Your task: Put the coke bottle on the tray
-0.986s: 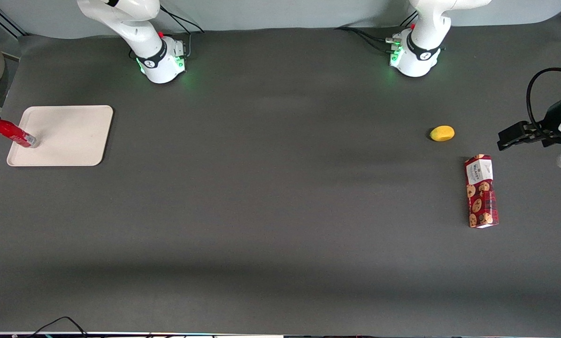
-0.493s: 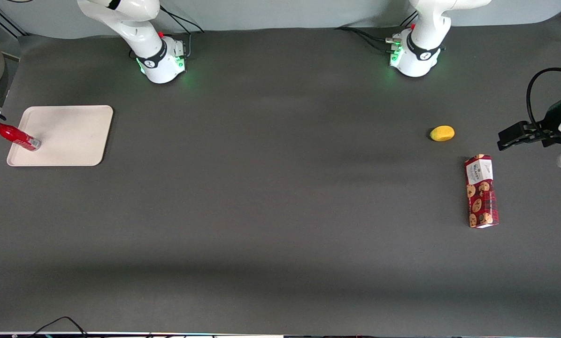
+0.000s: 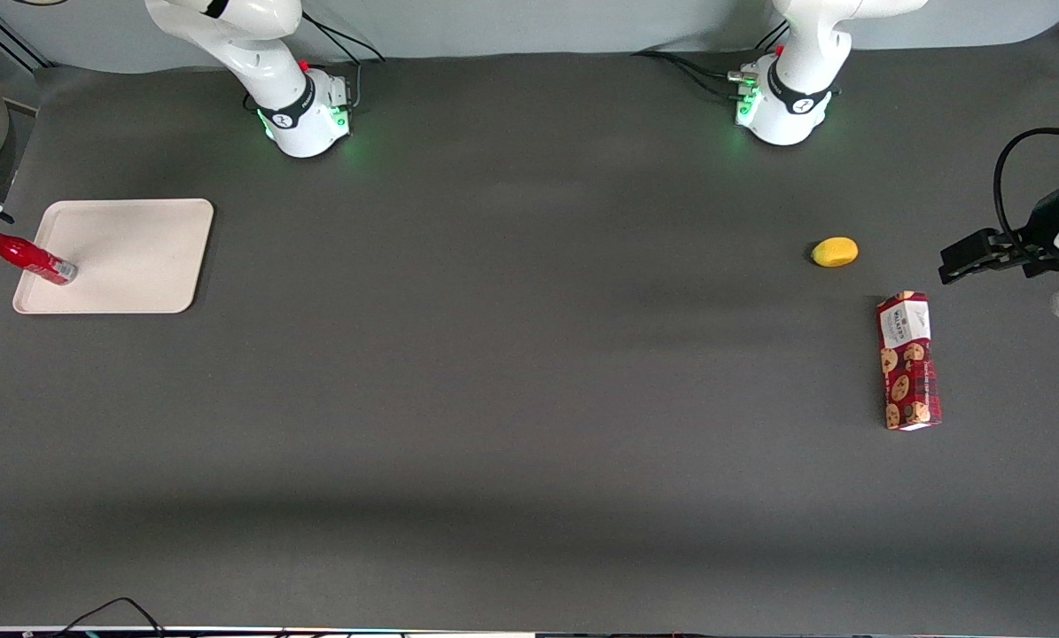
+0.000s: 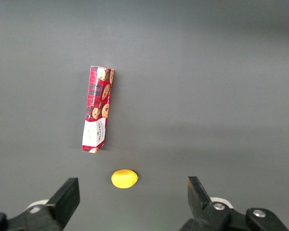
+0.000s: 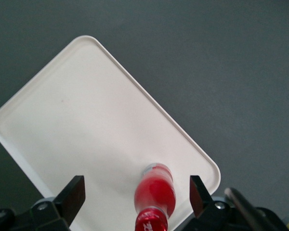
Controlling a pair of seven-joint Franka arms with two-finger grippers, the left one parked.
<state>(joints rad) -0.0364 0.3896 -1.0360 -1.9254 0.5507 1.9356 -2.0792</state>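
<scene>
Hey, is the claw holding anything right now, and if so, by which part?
Nothing is held. The claw is open above the coke bottle, its fingers clear of both sides; the bottle stands on the tray.

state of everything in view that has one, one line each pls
coke bottle: standing upright on the tray, cap on, not gripped
tray: flat on the table, holding only the bottle
gripper: open, above the bottle, fingers clear of it on both sides
cookie box: lying flat on the table, closed
lemon: resting on the table beside the box, untouched
</scene>
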